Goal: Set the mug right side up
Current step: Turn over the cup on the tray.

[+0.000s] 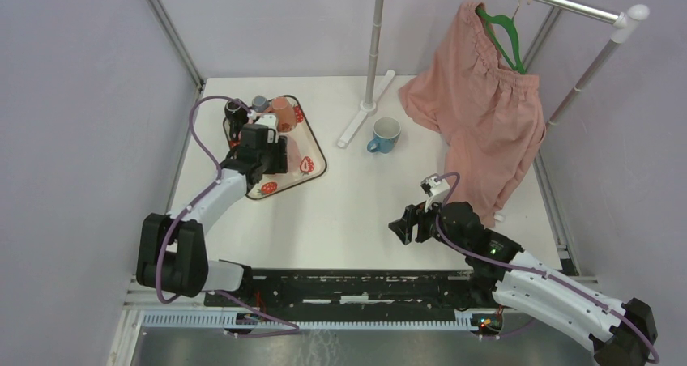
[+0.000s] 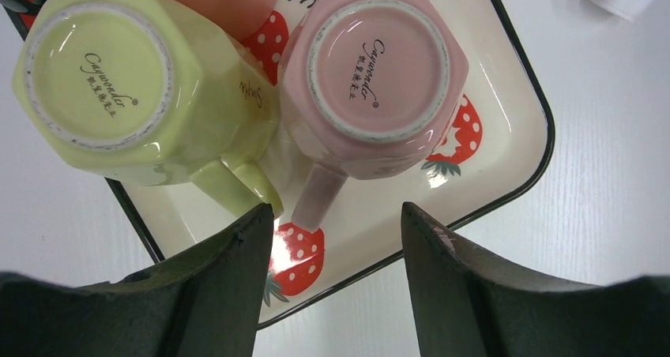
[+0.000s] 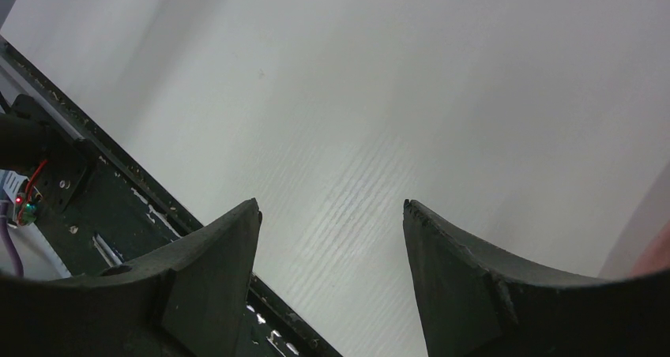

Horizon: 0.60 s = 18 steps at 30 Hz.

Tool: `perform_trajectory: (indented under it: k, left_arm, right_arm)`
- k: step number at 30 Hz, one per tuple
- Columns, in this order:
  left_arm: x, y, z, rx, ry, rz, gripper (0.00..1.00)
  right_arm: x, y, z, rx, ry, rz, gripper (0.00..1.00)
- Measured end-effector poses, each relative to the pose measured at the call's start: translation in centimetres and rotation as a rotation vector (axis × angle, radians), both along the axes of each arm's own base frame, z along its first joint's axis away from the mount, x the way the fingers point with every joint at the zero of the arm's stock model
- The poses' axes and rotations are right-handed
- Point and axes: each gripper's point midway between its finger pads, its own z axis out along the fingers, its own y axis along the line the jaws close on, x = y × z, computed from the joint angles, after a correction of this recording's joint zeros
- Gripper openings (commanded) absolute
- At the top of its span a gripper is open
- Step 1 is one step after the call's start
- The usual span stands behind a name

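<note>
Two mugs stand upside down on the strawberry-print tray (image 2: 517, 163): a pink one (image 2: 378, 65) and a light green one (image 2: 95, 73), bases up, handles pointing toward me. My left gripper (image 2: 336, 223) is open and empty just above them, and the pink mug's handle (image 2: 316, 199) ends just ahead of the gap between its fingers. In the top view the left gripper (image 1: 271, 154) hovers over the tray (image 1: 314, 170), hiding these mugs. My right gripper (image 1: 403, 227) is open and empty over bare table near the front; its wrist view (image 3: 332, 211) shows mostly the tabletop.
A blue mug (image 1: 385, 134) stands upright mid-table. An orange cup (image 1: 281, 109) and small dark items sit at the tray's far end. A clothes rack pole (image 1: 374, 42) and its base stand behind, with pink shorts (image 1: 478, 107) hanging at the right. A black rail (image 3: 118, 191) runs along the table's front edge.
</note>
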Motion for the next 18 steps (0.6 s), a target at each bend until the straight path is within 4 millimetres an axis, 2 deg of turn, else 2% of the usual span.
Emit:
perform_trajectory:
  k: [6,11,15,18]
  left_arm:
    - [0.6,-0.1,-1.2,0.007,0.017,-0.007,0.64]
    - [0.5,-0.5,-3.0,0.013,0.061,-0.039,0.52]
    - [0.4,-0.9,-3.4,0.002,0.075,-0.063,0.41]
    - [0.5,-1.2,-3.3,-0.004,0.073,-0.079,0.40]
  right_arm:
    - [0.0,0.0,-0.1,-0.001,0.003,0.003,0.74]
    - [-0.1,0.1,-0.1,-0.001,0.006,0.007,0.74]
    - [0.0,0.2,0.0,0.003,0.003,0.006,0.74]
    - [0.0,0.3,0.1,0.009,0.002,0.006,0.74]
